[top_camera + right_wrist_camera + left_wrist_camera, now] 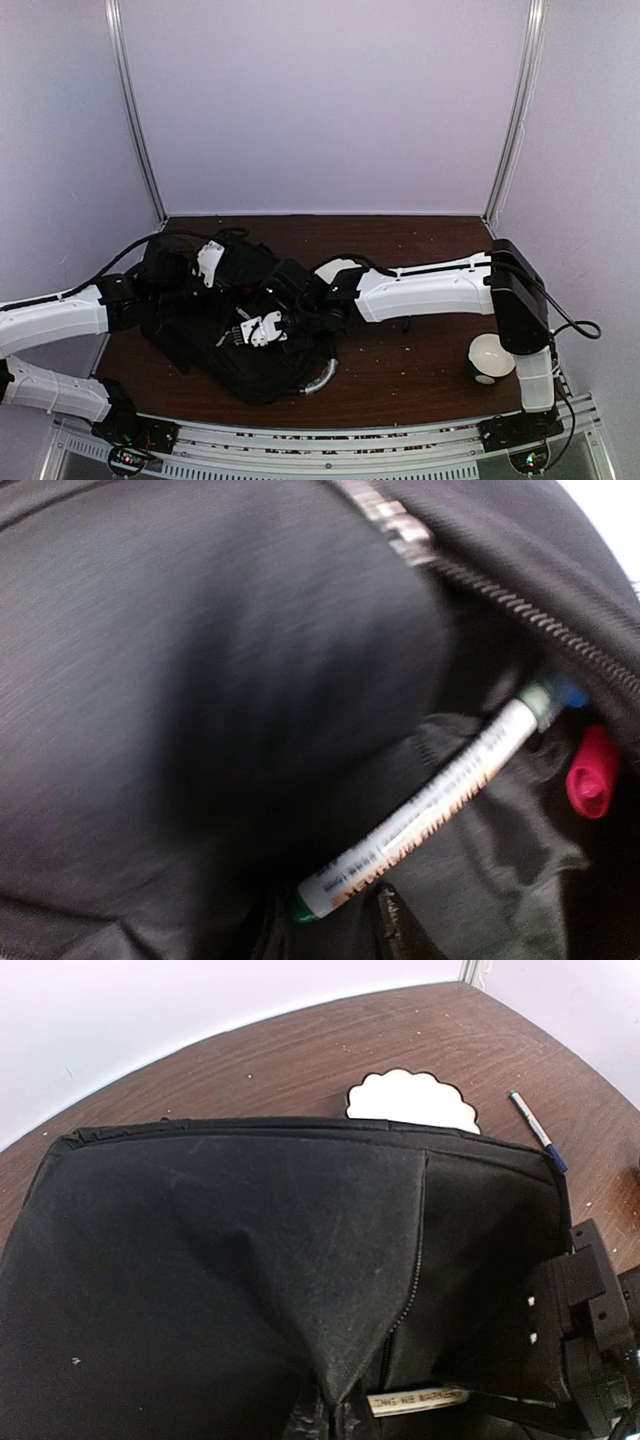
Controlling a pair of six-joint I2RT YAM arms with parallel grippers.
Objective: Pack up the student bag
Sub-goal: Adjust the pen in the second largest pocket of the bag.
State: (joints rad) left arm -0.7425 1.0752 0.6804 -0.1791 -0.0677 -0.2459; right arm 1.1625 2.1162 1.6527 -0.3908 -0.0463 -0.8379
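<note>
The student bag [215, 330] is a large black backpack lying on the brown table, with its silvery handle [320, 378] at the near side. My left gripper [212, 262] is shut on a fold of the bag's fabric [335, 1400] and holds the flap pulled up. My right gripper [262, 328] reaches into the bag's opening. In the right wrist view its fingers [392, 930] stand apart around the green end of a white marker [430, 805] lying in the pocket. A red item [592, 772] and a blue-capped item [566, 692] lie deeper inside.
A white scalloped object [410, 1100] and a pen [535, 1132] lie on the table beyond the bag. A white and black round object [490, 357] sits at the near right by the right arm's base. Walls enclose the table on three sides.
</note>
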